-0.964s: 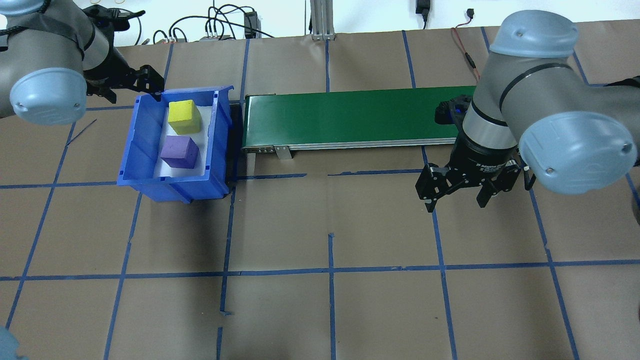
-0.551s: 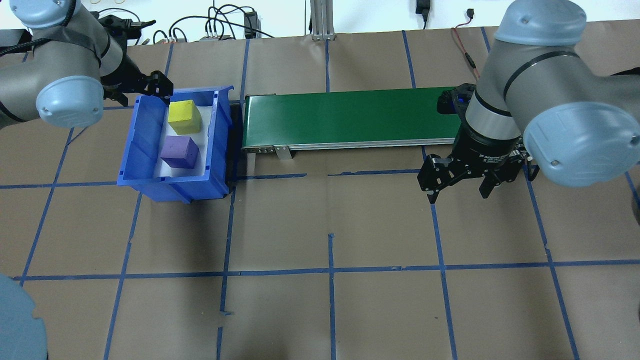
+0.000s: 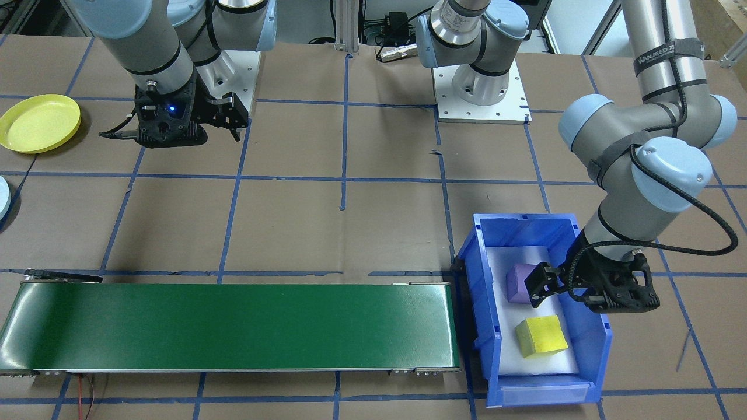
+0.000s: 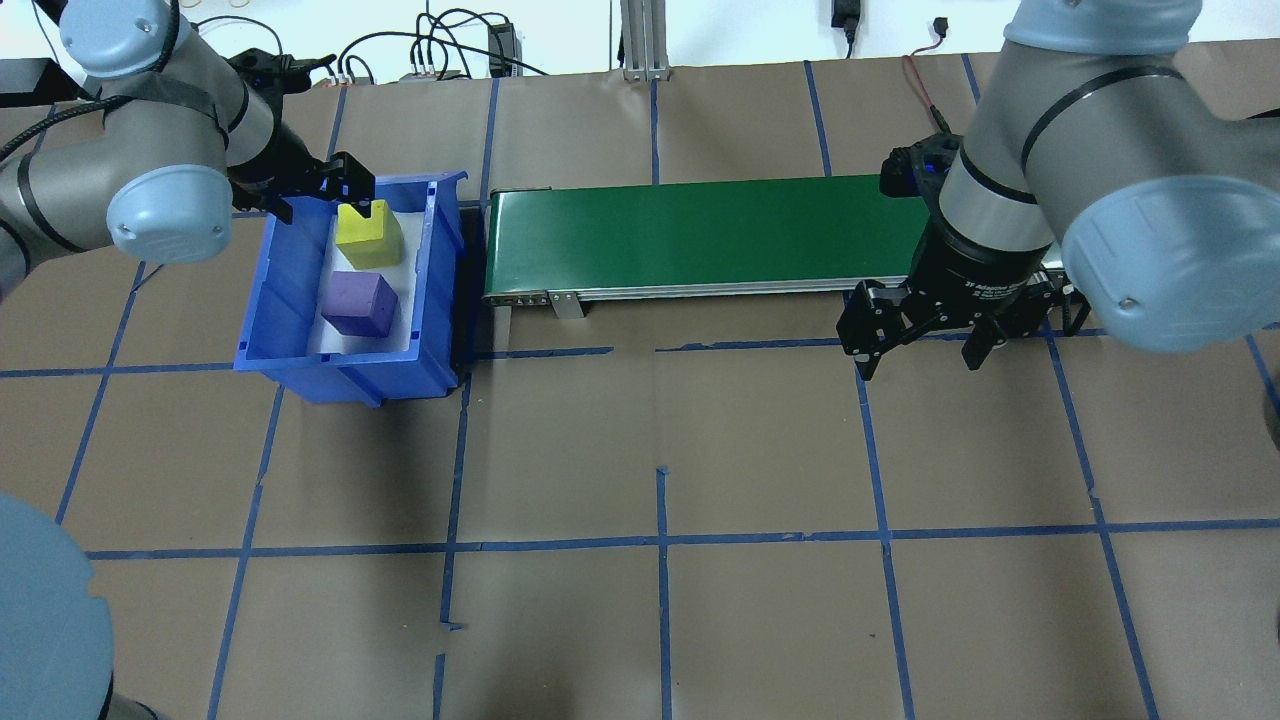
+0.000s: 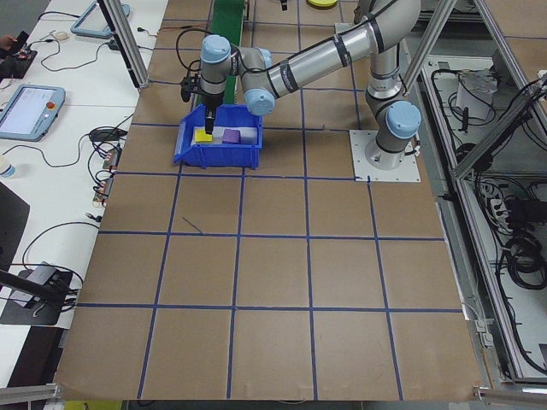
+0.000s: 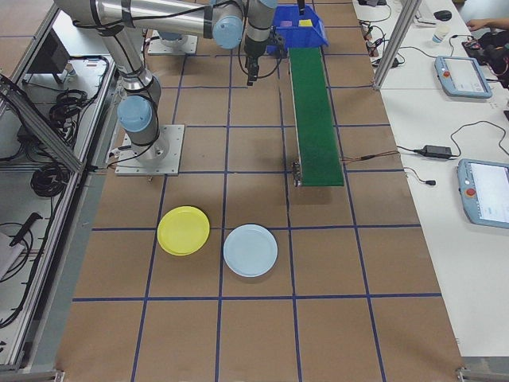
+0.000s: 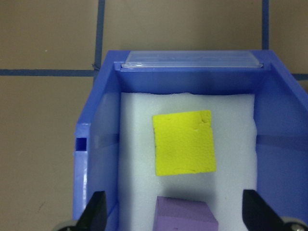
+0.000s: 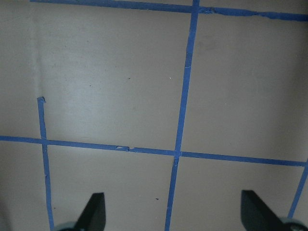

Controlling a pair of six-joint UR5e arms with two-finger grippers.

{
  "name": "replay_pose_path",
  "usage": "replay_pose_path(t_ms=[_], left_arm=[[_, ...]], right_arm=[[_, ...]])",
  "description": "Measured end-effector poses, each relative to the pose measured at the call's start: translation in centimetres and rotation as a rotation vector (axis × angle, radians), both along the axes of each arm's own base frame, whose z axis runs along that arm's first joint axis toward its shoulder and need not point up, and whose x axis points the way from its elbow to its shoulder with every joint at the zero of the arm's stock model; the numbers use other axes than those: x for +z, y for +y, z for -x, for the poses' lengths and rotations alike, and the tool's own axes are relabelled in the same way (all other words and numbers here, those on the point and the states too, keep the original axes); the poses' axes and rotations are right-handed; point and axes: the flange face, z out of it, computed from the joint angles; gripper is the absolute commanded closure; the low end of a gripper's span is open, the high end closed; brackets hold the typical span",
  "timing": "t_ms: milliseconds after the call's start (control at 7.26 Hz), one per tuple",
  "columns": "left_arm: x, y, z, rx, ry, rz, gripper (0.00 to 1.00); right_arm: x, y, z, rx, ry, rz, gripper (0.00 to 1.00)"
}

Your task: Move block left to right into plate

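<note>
left pincer (image 7: 173, 219) hanging released over bin | yellow block (image 7: 184, 143) sitting just ahead | looking like light, squashy foam | gripping opposite flat sides seeming best

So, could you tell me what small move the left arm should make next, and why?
Probably lower the left hand into the bin: it hangs open above the blocks, holding nothing. The wrist view shows the yellow block nearly centred between its fingers, the purple block at the frame's bottom.
</note>
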Motion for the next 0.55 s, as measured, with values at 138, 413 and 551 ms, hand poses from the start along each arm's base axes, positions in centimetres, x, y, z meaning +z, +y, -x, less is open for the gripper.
replay_pose_path(t_ms=[138,413,551], left_arm=[[-1.0,0.4,0.2,-0.002,0.007,-0.019,0.0],[-2.2,1.0,0.4,-0.005,0.014,-0.044,0.0],[-2.9,1.4,0.4,-0.006,0.017,-0.058,0.0]], right_arm=[[0.0,0.0,0.0,0.001,0.0,0.001,0.0],[0.0,0.0,0.0,0.001,-0.001,0.0,0.0],[-0.1,0.0,-0.1,0.001,-0.002,-0.001,0.0]])
